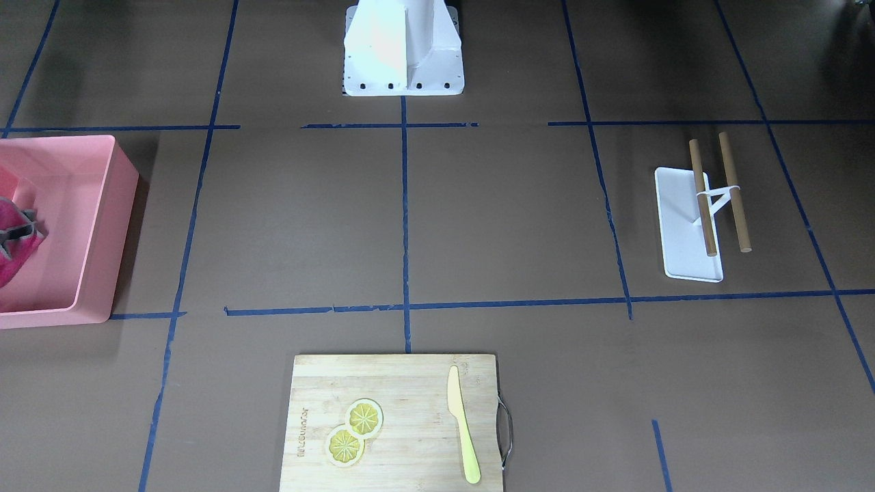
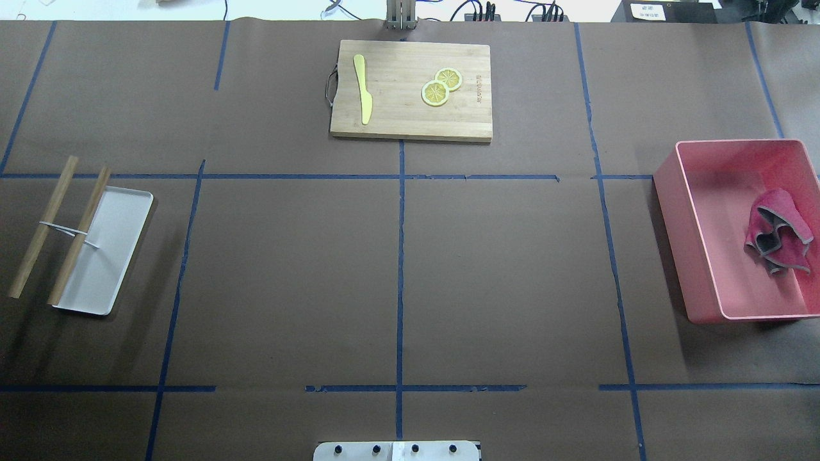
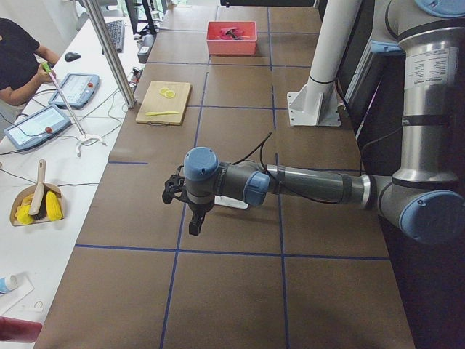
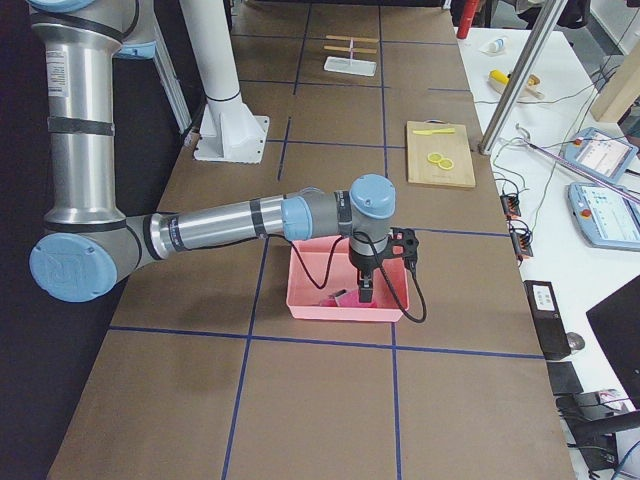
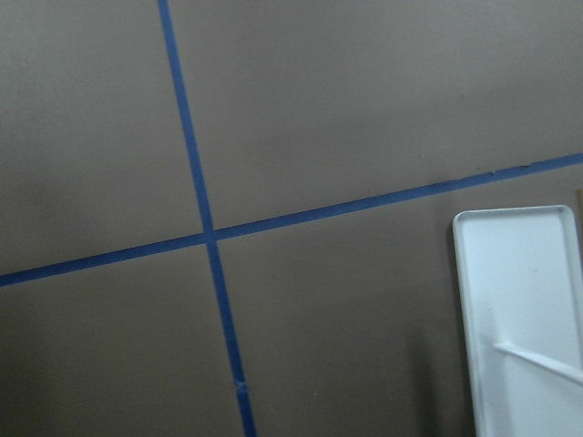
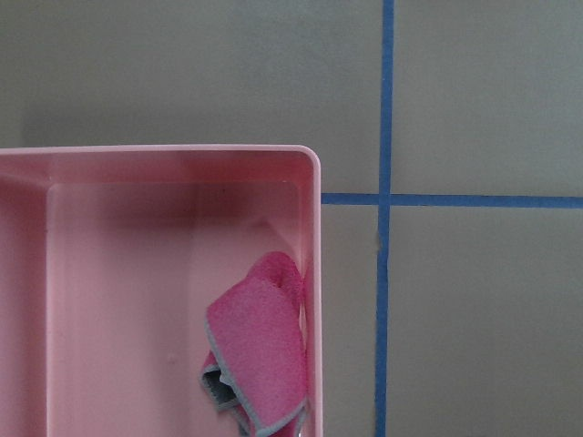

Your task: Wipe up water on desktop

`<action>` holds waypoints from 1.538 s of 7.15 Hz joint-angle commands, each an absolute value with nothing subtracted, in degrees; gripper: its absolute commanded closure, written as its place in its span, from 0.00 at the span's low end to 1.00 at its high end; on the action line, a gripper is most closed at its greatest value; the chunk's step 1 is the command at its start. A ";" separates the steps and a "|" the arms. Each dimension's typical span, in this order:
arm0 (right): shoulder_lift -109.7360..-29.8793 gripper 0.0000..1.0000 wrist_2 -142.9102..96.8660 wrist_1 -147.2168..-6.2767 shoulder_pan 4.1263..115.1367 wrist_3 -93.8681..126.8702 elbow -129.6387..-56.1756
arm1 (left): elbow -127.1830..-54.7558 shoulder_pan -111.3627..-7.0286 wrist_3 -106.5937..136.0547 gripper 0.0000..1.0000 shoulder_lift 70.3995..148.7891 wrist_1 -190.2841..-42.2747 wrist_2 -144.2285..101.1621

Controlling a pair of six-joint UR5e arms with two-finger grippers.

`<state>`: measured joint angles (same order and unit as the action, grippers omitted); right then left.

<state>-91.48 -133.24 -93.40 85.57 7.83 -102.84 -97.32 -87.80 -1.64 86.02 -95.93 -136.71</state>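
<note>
The desktop [image 2: 288, 275] is a dark-brown surface crossed by blue tape lines; I see no water on it. A crumpled pink cloth [image 2: 776, 230] lies in a pink bin [image 2: 666, 211] at the right, and it also shows in the right wrist view [image 6: 260, 350]. My right gripper [image 4: 365, 290] hangs over that bin, above the cloth, and shows only in the exterior right view. My left gripper [image 3: 190, 222] hangs above the desktop beside a white tray [image 2: 109, 256] and shows only in the exterior left view. I cannot tell whether either gripper is open or shut.
Two wooden sticks [image 2: 41, 227] are held up above the tray by a white post. A bamboo cutting board [image 2: 410, 121] at the far middle carries a yellow knife [image 2: 364, 86] and two lemon slices [image 2: 441, 86]. The robot's white base [image 1: 403, 48] stands at the near middle.
</note>
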 commanded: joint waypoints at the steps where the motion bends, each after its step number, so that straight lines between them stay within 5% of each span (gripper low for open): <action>1: -90.97 0.00 -134.74 -93.43 87.63 4.40 -99.76 | -96.76 -88.24 -3.61 0.00 86.22 -88.99 -138.59; 11: -91.05 0.00 -136.76 -92.81 87.45 6.42 -96.68 | -100.72 -88.51 -5.98 0.00 84.20 -84.46 -138.69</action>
